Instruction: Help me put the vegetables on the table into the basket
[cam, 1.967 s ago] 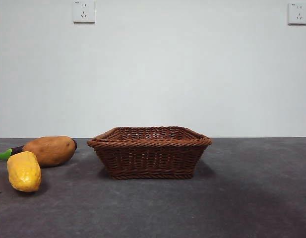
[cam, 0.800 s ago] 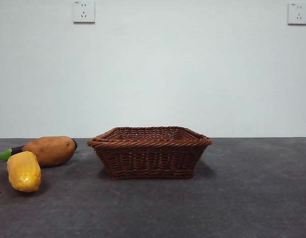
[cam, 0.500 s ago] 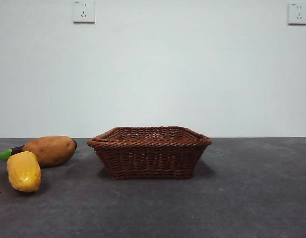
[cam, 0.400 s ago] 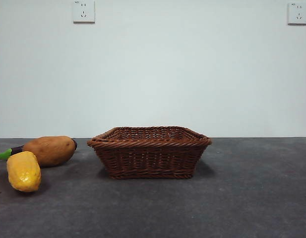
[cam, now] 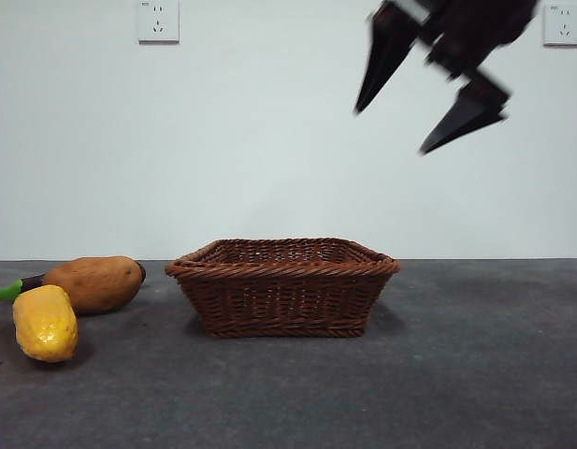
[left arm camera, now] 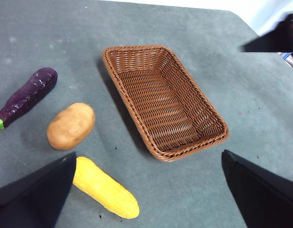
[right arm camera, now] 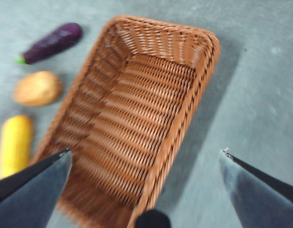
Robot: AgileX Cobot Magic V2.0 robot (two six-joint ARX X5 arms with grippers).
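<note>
Three vegetables lay left of an empty basket

Three vegetables sat on the dark grey table [cam: 456, 374], all left of the wicker basket [cam: 282, 287] and clear of its rim. The yellow corn [cam: 45, 323] lay nearest, the potato [cam: 93, 283] just behind it, and the purple eggplant [left arm camera: 27, 95] farthest back, mostly hidden behind the potato in the front view. The basket held nothing. The right gripper [cam: 428, 98] hung high above the basket's right end, jaws spread wide, gripping nothing. The left gripper [left arm camera: 146, 190] also stood with jaws wide apart and empty, high over the near side. Bare table stretched right of the basket and in front of it.
</note>
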